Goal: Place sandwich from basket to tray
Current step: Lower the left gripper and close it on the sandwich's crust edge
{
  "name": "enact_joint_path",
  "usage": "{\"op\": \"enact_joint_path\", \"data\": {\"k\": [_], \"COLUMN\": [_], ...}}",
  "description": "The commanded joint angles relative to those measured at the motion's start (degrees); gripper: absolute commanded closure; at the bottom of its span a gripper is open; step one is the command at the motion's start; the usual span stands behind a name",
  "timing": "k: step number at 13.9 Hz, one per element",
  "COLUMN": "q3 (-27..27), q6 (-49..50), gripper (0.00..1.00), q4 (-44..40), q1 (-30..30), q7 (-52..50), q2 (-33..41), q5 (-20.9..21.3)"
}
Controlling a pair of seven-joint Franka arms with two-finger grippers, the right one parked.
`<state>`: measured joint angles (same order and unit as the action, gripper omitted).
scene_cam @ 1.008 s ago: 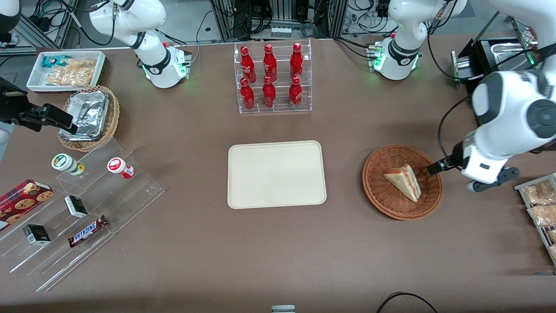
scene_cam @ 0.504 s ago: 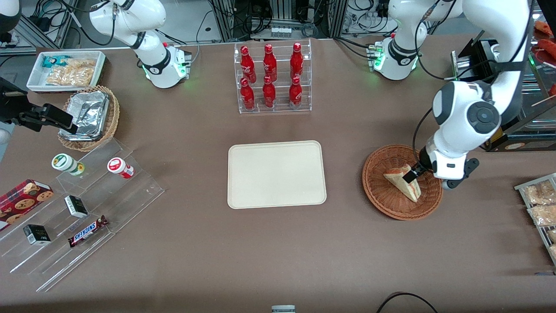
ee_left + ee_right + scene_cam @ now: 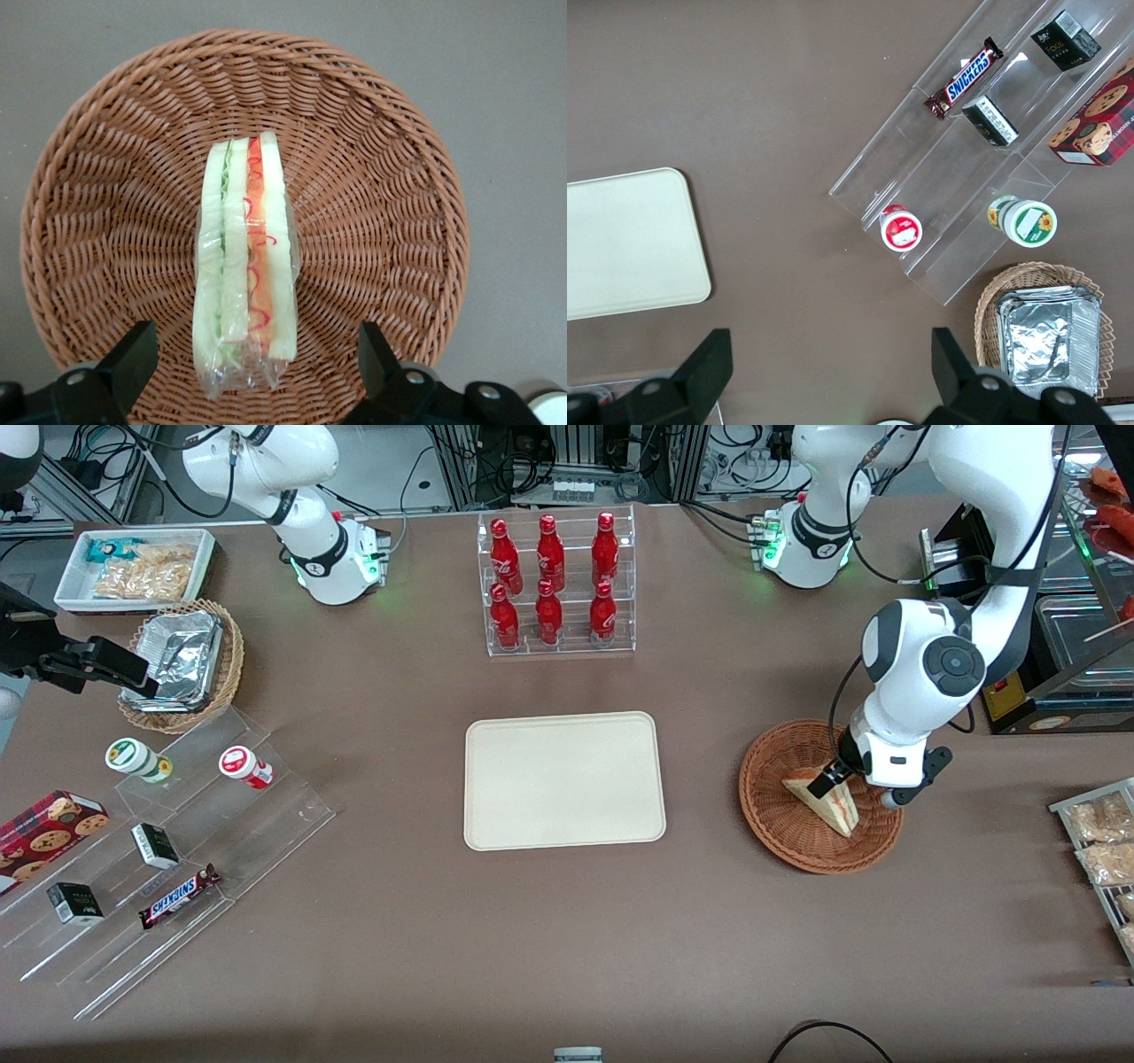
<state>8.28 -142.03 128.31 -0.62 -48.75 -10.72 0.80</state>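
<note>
Brown tabletop (image 3: 709,921) carries the basket (image 3: 771,815) holding the sandwich (image 3: 244,266); the gripper (image 3: 252,372) hovers above it, fingers (image 3: 133,354) spread wide, while the tray (image 3: 564,779) sits near

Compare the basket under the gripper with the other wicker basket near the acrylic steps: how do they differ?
The basket is reddish-brown and shallow; the lighter wicker basket is paler. The first holds the wrapped sandwich, the second a foil container. Only the first has the open gripper above it. Both are round and woven.
</note>
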Motion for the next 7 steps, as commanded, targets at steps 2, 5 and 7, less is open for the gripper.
{"op": "enact_joint_path", "data": {"k": [2,5,7], "q3": [-0.11,-0.11,-0.2], "q6": [-5.53,-6.07,-6.06], "gripper": [0.0,0.34,0.59], "q4": [0.19,-0.08,-0.16], "q1": [-0.17,0.01,0.18], "q7": [-0.82,-0.82,-0.38], "q2": [-3.86,-5.01,-5.53], "q5": [-0.18,-0.27,-0.27]}}
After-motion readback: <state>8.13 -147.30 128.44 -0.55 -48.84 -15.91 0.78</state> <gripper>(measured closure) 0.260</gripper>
